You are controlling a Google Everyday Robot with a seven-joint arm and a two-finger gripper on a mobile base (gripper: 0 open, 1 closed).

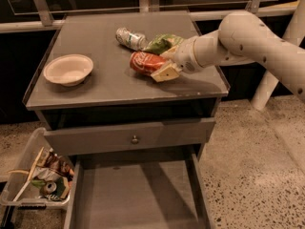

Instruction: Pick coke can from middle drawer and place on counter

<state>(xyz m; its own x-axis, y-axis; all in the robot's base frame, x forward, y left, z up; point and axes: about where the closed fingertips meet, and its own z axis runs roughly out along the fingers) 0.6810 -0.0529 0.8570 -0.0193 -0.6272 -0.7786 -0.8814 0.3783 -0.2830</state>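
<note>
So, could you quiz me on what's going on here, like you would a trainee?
1. Fill in: the bowl sits on the ____.
2. True or false: the middle drawer holds a can.
3. What does the end effector grip? A) bowl B) coke can C) silver can

Key: 1 counter; 2 false, its floor is bare; 3 B.

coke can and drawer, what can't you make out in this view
- coke can: right end hidden by the gripper, shut on it over the counter's right side
- middle drawer: front cut off by the bottom edge
- green packet: partly behind the gripper
</note>
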